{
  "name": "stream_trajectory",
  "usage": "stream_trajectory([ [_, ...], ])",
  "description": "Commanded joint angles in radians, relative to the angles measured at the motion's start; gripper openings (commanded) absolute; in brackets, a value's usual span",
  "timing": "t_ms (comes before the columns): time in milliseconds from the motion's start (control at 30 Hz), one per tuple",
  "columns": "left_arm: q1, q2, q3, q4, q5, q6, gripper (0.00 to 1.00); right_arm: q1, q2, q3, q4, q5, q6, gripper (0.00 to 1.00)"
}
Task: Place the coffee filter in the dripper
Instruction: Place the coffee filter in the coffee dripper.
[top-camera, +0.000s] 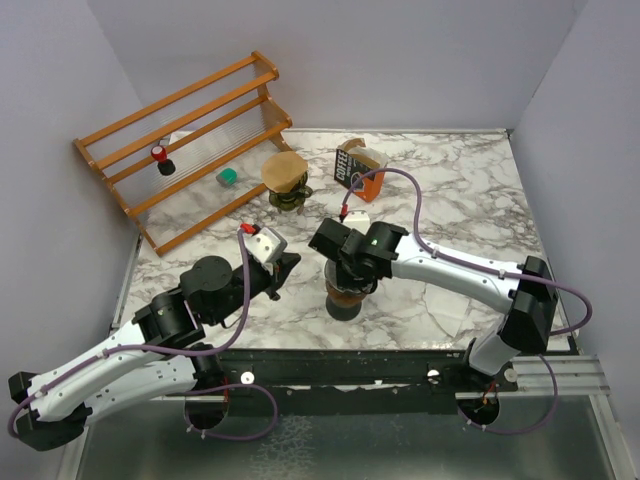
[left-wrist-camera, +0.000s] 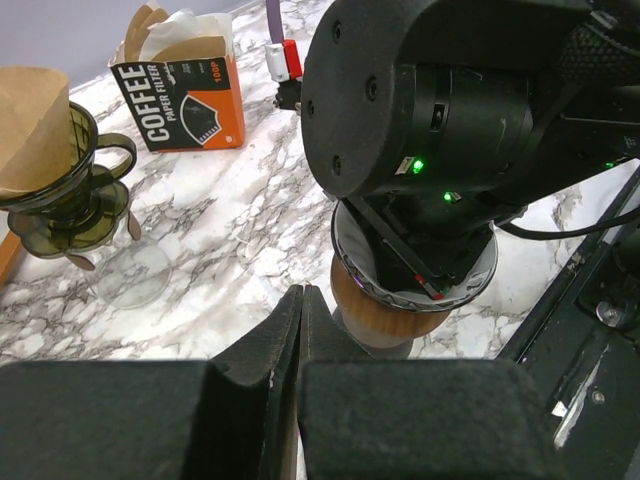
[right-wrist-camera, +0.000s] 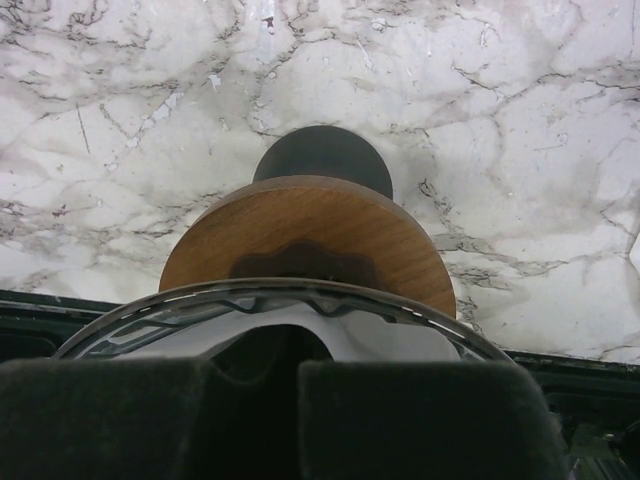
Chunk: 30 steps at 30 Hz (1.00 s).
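A glass dripper with a wooden collar (top-camera: 345, 293) stands on a dark base near the table's middle; it also shows in the left wrist view (left-wrist-camera: 385, 318) and the right wrist view (right-wrist-camera: 310, 235). My right gripper (top-camera: 349, 274) reaches down into its glass rim from above. In the right wrist view its fingers (right-wrist-camera: 297, 365) are pressed together at a white coffee filter (right-wrist-camera: 400, 335) that lies inside the rim. My left gripper (top-camera: 283, 268) is shut and empty, high over the table just left of the dripper, its tips (left-wrist-camera: 301, 296) pointing at it.
A dark green dripper with a brown filter (top-camera: 287, 181) stands at the back centre, with an orange box of coffee filters (top-camera: 358, 168) to its right. A wooden rack (top-camera: 190, 140) fills the back left. A clear glass disc (left-wrist-camera: 128, 272) lies on the marble.
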Motion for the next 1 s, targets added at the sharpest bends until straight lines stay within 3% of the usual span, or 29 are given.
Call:
stream_trajectory([
  [0, 0.002, 0.007, -0.018, 0.015, 0.026, -0.004, 0.0, 0.004, 0.029, -0.047, -0.008, 0.003, 0.008, 0.0],
  [667, 0.003, 0.001, -0.018, 0.015, 0.029, -0.001, 0.0, 0.005, 0.028, 0.129, -0.121, 0.04, -0.042, 0.01],
  [967, 0.009, 0.035, -0.018, 0.039, 0.105, -0.035, 0.0, 0.005, 0.033, 0.138, -0.13, 0.041, -0.053, 0.0],
])
